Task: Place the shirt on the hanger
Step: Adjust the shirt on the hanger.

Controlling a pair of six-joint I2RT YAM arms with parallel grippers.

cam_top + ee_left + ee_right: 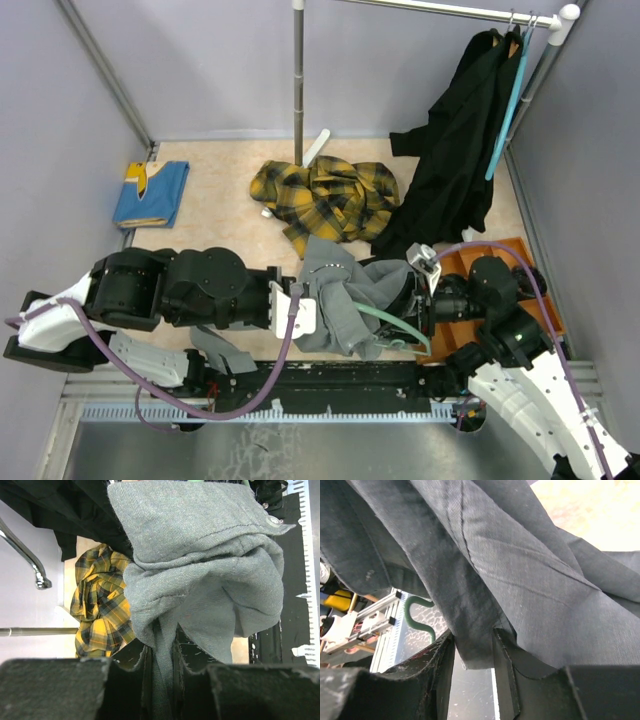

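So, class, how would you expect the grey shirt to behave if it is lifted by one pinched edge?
Probably floppy: the grey shirt bunches and droops in folds from the left gripper. Likely light, since a thin pinch of cloth seems to carry it. It may snag, as it drapes over the hanger.

Right gripper (472, 666) low in frame, black fingers (440, 677) pinching a hanging fold of the grey shirt (520, 590), cloth draped right across the top, stitched seam running down it, wavy bar of the green hanger (408, 611) peeking out at left, metal rail (375, 625) just beside it, pale tabletop (590, 510) upper right
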